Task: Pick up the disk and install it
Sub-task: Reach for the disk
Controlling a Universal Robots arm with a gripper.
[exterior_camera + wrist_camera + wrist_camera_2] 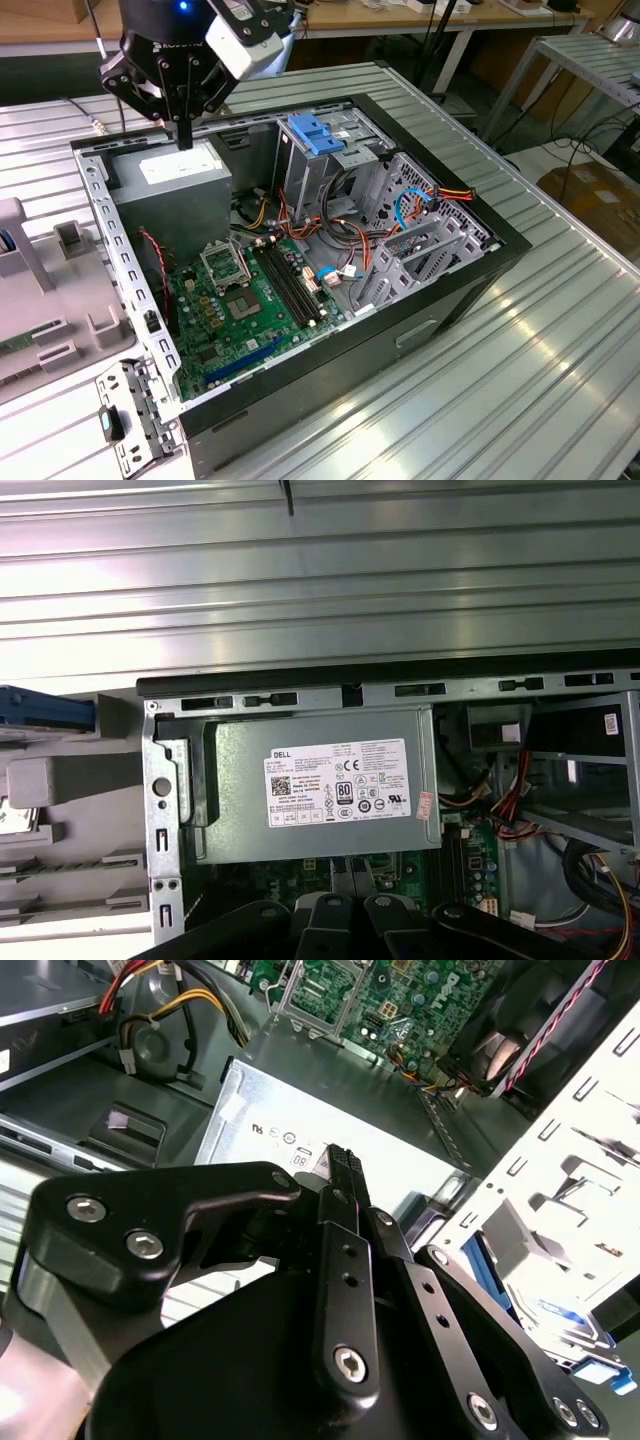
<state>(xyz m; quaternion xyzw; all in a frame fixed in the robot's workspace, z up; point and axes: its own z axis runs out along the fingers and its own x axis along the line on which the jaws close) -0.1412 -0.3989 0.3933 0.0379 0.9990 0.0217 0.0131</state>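
Overhead, the gripper (185, 138) hangs above the open computer case (470, 265), over the corner where the grey power supply (165, 178) sits. Its two black fingers are drawn together to a narrow point with nothing between them; both wrist views show the fingertips (340, 878) side by side, and the gripper (338, 1155) pointing down at the supply's labelled top (335, 785). Whether the tips touch the metal I cannot tell.

The disk (45, 710) is not in the case. Its bright blue carrier shows in the first wrist view, lying outside the case wall in the grey tray (45, 300), which stands on the slatted metal table (540, 360) by the edge at the exterior view's left. The disk lies well apart from the gripper, off to one side of it, with the perforated case wall (120, 270) between them.

Inside the case, the green motherboard (235, 310) lies next to the power supply, and a fixed blue bracket (315, 135) tops the metal drive cage (305, 175) at the far side.
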